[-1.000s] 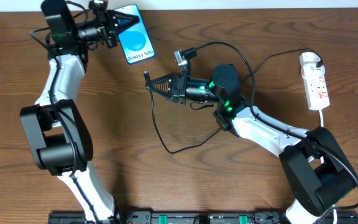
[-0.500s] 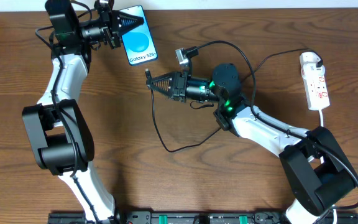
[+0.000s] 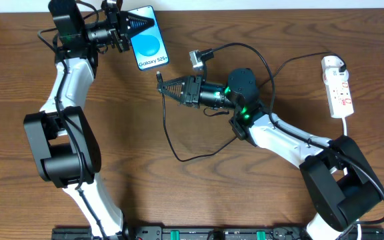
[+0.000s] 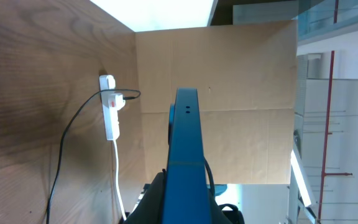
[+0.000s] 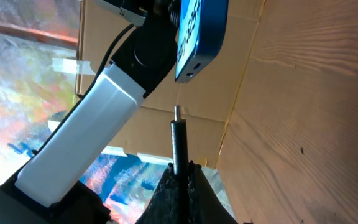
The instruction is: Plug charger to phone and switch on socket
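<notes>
1 phone raised, in left gripper | 1 charger in right gripper | 1 socket

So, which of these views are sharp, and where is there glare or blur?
Overhead: evenly lit and sharp, the phone screen text is readable. Left wrist: a washed-out white patch at the top edge. Right wrist: the charger plug is fairly sharp, the colourful background at left is smeared.

White links and black joints carry the black left pincer and right pincer.
</notes>
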Robot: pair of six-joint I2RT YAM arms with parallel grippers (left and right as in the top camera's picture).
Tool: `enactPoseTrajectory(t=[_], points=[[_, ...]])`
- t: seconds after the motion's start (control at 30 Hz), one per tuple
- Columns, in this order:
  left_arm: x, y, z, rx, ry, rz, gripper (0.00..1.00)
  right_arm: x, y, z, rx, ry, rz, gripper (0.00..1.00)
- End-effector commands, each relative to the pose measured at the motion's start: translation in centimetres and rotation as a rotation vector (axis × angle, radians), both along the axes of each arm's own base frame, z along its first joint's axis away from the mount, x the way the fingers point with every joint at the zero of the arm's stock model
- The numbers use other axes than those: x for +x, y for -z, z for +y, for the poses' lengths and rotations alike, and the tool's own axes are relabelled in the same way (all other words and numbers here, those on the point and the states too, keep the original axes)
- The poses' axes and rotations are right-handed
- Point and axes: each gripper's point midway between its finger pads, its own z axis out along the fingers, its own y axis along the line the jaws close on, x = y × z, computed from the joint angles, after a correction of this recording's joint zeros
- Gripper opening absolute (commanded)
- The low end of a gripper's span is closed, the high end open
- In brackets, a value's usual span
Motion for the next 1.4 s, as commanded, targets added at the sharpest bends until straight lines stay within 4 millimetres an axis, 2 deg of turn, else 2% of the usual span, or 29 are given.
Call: enactPoseTrajectory(t=[0.0, 0.33, 0.87, 1.37], points=[[-0.8, -1.5, 0.0, -0.001, 0.022, -0.024, 0.08, 0.8, -0.2, -0.3, 0.002, 0.038, -0.024, 0.01], [-0.8, -1.6, -0.1, 0.000, 0.025, -0.029, 0.08, 1.1, -0.3, -0.4, 0.010, 0.055, -0.003, 0.01], [-0.9, -4.0, -0.6, -0.002, 0.026, -0.099, 0.07, 0.9, -1.2, -0.4, 0.036, 0.052, -0.041, 0.01], [-1.3, -4.6, -1.8, -0.003, 0.051, -0.126, 0.07, 0.9, -1.8, -0.4, 0.055, 0.051, -0.048, 0.01]])
